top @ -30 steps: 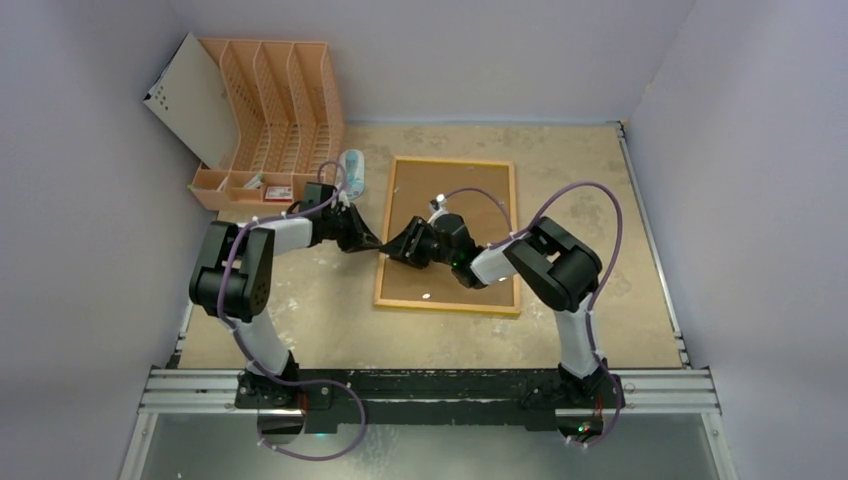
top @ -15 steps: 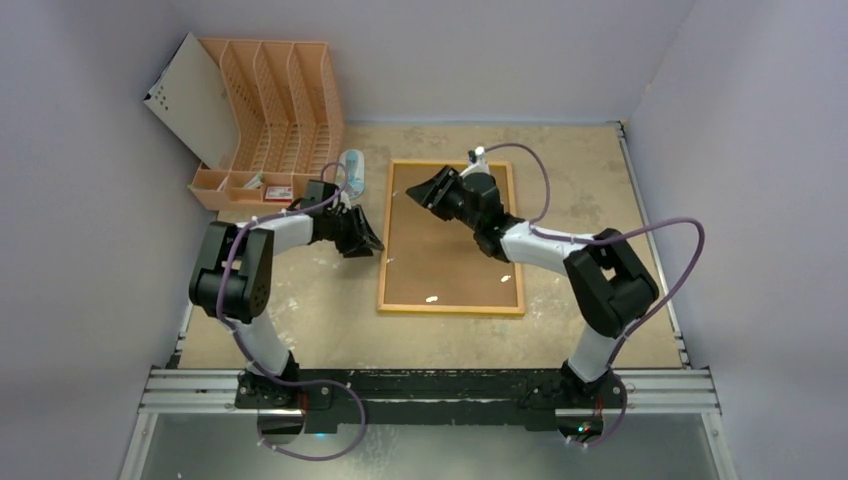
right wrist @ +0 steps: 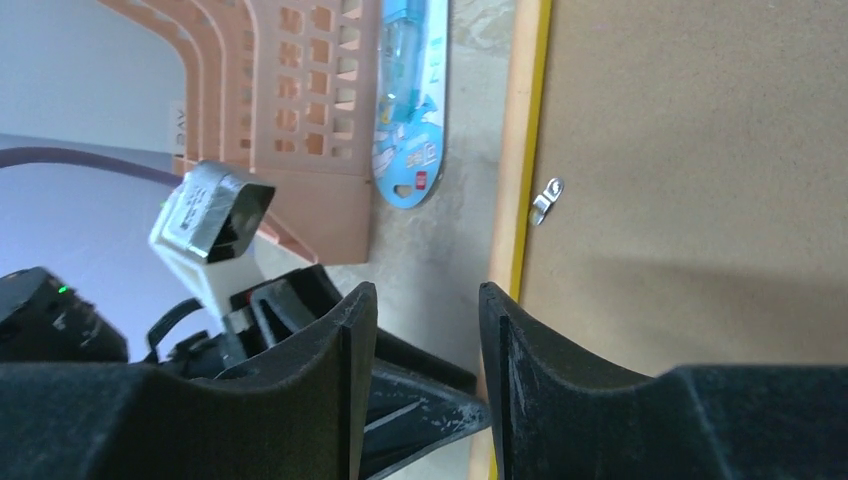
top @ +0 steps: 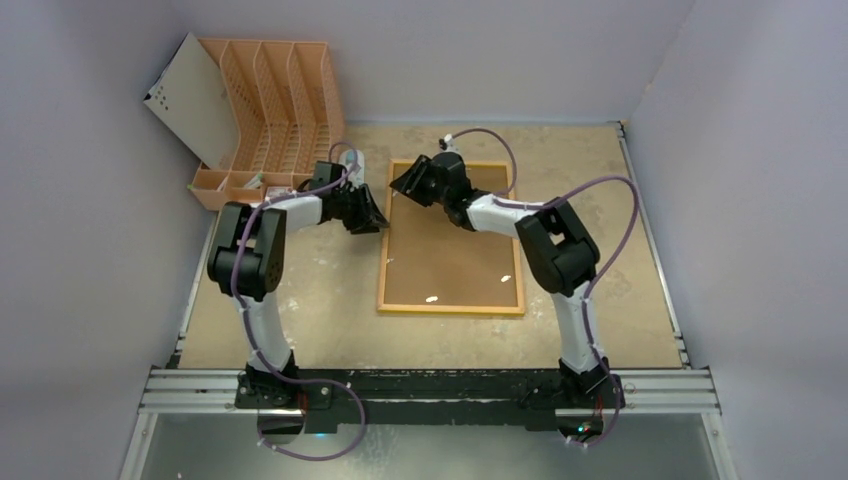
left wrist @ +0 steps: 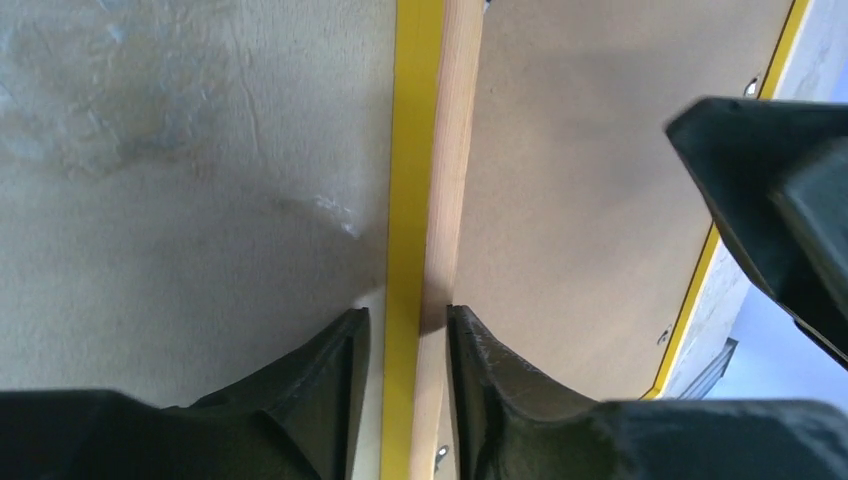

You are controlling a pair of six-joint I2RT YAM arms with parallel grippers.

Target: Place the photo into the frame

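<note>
Two spread grippers are seen at the frame (top: 450,309), laid face-down right of the rack (top: 270,100): left gripper (left wrist: 405,325) astride its rim, right gripper (right wrist: 427,300) empty. It is judged stiff and light, with a breakable pane; the rim is best gripped.

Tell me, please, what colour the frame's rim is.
Bright yellow; the frame shows clearest in the left wrist view.

Twin black-and-white arms, purple cabling

The left arm (top: 262,335) and right arm (top: 578,330) are built of white links and black joint housings, each trailed by a purple cable (right wrist: 60,154). The left gripper (left wrist: 405,312) and right gripper (right wrist: 427,290) are fitted with black, wedge-shaped fingers (left wrist: 310,390)
</note>
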